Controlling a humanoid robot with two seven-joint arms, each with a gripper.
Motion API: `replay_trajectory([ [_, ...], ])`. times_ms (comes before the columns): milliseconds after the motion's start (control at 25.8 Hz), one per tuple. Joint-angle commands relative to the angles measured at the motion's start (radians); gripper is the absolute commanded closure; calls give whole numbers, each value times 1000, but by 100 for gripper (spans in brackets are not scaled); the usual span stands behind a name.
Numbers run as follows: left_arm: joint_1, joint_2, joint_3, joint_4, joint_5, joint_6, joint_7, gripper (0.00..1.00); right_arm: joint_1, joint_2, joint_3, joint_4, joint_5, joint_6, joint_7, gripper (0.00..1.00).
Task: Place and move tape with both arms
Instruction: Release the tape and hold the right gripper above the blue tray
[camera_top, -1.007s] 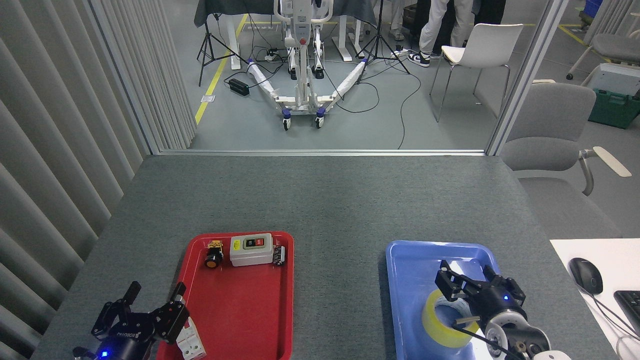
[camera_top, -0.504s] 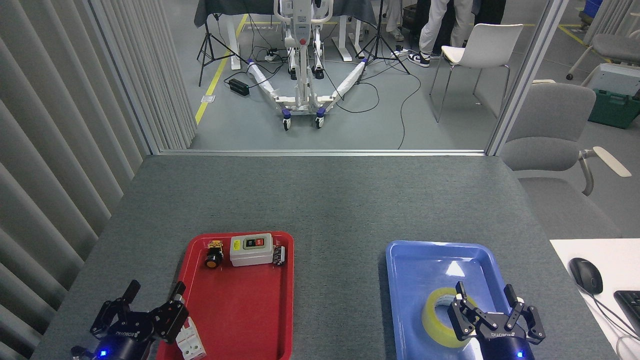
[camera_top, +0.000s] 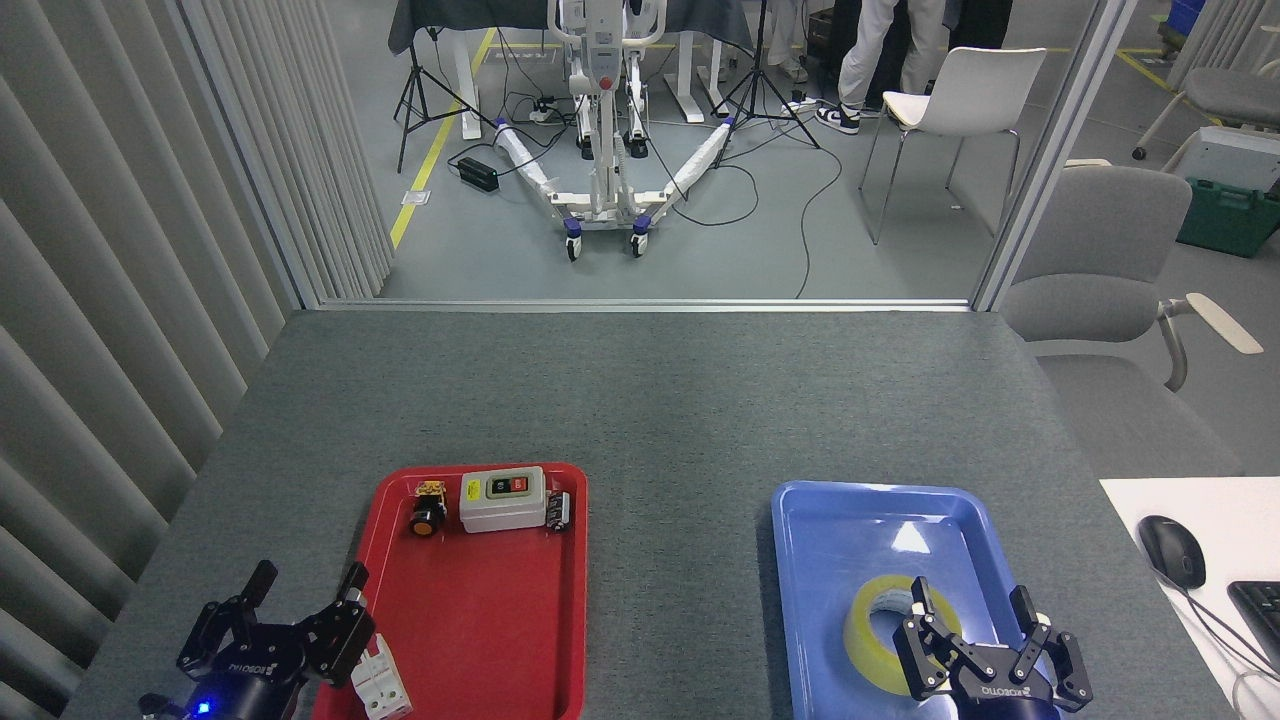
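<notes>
The tape (camera_top: 880, 630), a yellow translucent roll with a white core, lies flat in the blue tray (camera_top: 830, 540) at the lower right. Just in front of it and slightly to its right, my right gripper (camera_top: 972, 600) is open with its black fingers spread; its left finger overlaps the roll's near right edge, with nothing held. At the lower left my left gripper (camera_top: 308, 580) is open too, beside the red tray (camera_top: 480, 620), with its right finger over that tray's left rim.
The red tray holds a grey switch box (camera_top: 503, 499), a small yellow-black button (camera_top: 427, 515), a dark connector (camera_top: 559, 510) and a white block (camera_top: 380, 685). A mouse (camera_top: 1172, 550) and keyboard (camera_top: 1262, 605) lie on a white desk to the right. Grey chair (camera_top: 1100, 300) beyond the table.
My right gripper pulled back off the tape toward me, from over the roll's hole to its near edge, turning to point its fingers away. The left gripper hardly moved.
</notes>
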Motion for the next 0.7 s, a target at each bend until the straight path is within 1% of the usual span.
replay_trajectory([
  [0,0,-2,0,16,0,4,0,1,16,11,0,-12,-7,1,0,0],
  [77,0,-2,0,36,-2,3,3,1,26,23,0,-18,-10,-1,-1,0],
  [232,-3,-3,-1,40,-2,3,10,1,53,28,0,-37,-12,-1,0,0],
  [426,-3,-3,-5,62,-26,14,25,1,53,32,0,-41,-10,-2,2,0],
  [504,-1,-3,-6,68,-48,18,59,1,53,32,0,-41,-10,-2,3,0],
  [542,-1,-5,-8,71,-71,24,94,1,53,32,0,-40,-10,-2,3,0],
  [658,-1,-9,-12,105,-140,75,178,1,54,29,0,-40,-10,-2,5,0],
])
